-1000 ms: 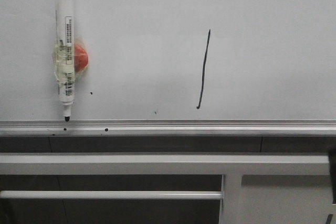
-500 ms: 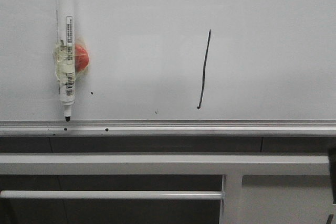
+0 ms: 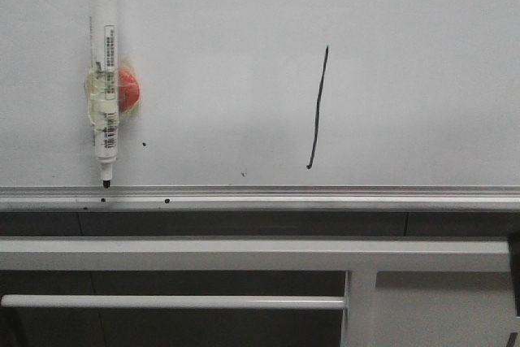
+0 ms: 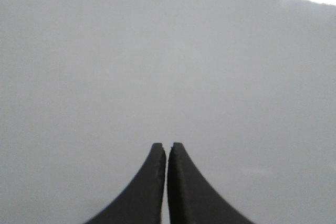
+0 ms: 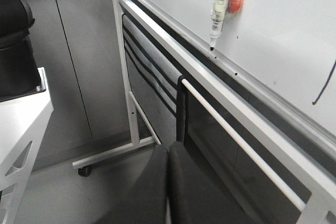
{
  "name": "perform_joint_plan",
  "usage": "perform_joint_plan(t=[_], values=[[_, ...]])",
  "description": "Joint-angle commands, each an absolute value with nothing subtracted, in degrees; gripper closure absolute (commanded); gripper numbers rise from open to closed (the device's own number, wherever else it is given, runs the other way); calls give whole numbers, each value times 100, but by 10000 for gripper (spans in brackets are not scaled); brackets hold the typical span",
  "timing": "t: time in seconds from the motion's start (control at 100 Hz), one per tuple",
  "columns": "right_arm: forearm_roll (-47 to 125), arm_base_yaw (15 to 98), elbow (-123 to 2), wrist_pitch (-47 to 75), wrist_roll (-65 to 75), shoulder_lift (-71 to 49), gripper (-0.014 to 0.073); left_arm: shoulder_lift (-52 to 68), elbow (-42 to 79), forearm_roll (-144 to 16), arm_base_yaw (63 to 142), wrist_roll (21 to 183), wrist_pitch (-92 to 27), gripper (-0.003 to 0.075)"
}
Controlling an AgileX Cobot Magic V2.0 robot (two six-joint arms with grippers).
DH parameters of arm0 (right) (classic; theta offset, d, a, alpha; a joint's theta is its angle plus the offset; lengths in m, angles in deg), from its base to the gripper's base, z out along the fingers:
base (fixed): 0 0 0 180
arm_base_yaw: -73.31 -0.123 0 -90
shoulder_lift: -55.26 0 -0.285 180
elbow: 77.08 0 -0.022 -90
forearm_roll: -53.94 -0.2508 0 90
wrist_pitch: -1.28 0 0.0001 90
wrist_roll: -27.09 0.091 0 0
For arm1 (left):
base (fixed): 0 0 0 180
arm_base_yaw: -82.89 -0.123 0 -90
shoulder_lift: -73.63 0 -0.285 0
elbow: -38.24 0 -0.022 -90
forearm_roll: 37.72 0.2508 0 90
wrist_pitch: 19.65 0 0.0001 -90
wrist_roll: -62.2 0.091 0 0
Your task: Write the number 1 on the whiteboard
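Showing a thin black number 1 (image 3: pixel 318 108) on the whiteboard (image 3: pixel 406 54), right of centre, about 3 o'clock from the marker pen (image 3: pixel 104 79) stuck by a red magnet (image 3: pixel 130 90). Left hand (image 4: pixel 167 148) pressed together, empty; right hand (image 5: pixel 168 153) pressed together, empty.

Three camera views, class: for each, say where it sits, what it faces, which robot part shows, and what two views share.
Front: faces the whiteboard, its number 1 and marker; a dark robot part at the lower right edge.
Left wrist: close to a plain white surface; shut left gripper.
Right wrist: low, beside the frame; shut right gripper.
Front and right wrist share the marker and stroke.
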State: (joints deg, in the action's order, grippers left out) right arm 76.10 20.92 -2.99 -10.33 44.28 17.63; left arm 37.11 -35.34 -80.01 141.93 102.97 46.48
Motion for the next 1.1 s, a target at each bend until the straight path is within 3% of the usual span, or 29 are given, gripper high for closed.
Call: perform_joint_plan(t=[0.0,0.31,0.5,0.71,0.91,1.09], values=[[7598,2124,-450,-1413,4447,1760,658,3997,-3385,-6873,13367,10040,4321,741],[7598,2124,-450,-1413,4447,1760,658,5673,-3385,-6274,10182,8253,1388,741],[7598,2124,-450,-1413,4447,1760,658,5897,-3385,-6383,8854,8023,-124,741],[7598,2124,-450,-1413,4447,1760,658,5932,-3449,-6098,8364,8010,-1729,741],[7598,2124,-450,-1413,4447,1760,658,6150,-3976,-5853,8349,7800,-1788,741],[7598,2124,-450,-1399,4447,1760,658,6406,-3965,-4483,8135,6266,-2042,741]])
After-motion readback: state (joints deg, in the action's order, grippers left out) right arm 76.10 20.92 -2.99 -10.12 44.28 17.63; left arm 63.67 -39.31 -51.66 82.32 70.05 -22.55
